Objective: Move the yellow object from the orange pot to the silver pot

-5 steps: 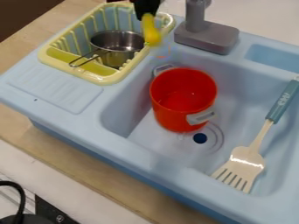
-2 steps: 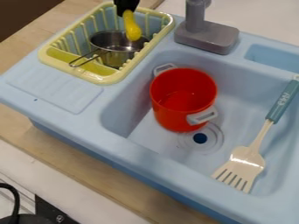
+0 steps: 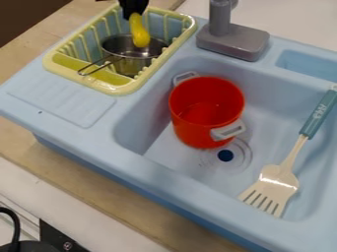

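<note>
Gripper (image 3: 134,13): as it hangs, we see fingers clamped on the curved yellow object (image 3: 139,34).
Silver pot (image 3: 128,64): shiny, round metal.
Orange pot (image 3: 197,130): smooth, deep.

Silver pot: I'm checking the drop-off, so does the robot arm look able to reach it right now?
Probably yes: the gripper holds the yellow object with its lower end at the open top of the silver pot, and nothing visible blocks the way.

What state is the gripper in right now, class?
Black robot gripper: jaws closed on the upper end of the long, smooth yellow object.
</note>
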